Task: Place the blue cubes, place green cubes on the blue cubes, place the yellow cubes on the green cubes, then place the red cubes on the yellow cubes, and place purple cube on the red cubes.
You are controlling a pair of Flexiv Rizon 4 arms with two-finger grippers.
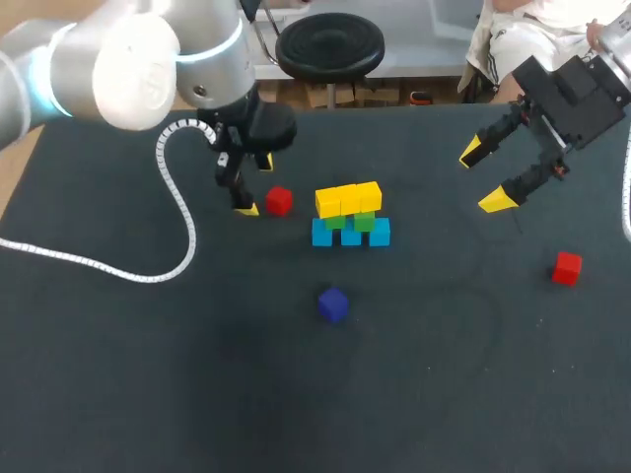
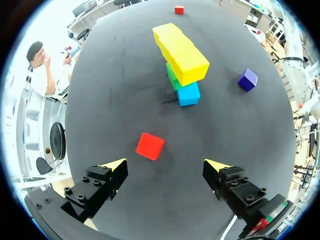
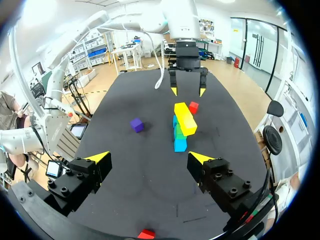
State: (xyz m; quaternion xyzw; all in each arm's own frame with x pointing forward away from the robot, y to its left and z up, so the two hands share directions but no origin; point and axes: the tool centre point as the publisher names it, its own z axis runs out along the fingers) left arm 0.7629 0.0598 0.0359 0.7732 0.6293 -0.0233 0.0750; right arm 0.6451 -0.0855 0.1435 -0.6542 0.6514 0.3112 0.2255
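Observation:
A stack stands mid-table: blue cubes at the bottom, green cubes on them, yellow cubes on top. One red cube lies just left of the stack. My left gripper hovers open beside it; in the left wrist view this red cube lies just ahead of the open left gripper, touching neither finger. A second red cube lies far right. The purple cube sits in front of the stack. My right gripper hangs open and empty, up at the right.
In the right wrist view, the stack's yellow cubes and the purple cube lie ahead of the right gripper, and the second red cube lies under it. The left arm's white cable trails over the table's left side.

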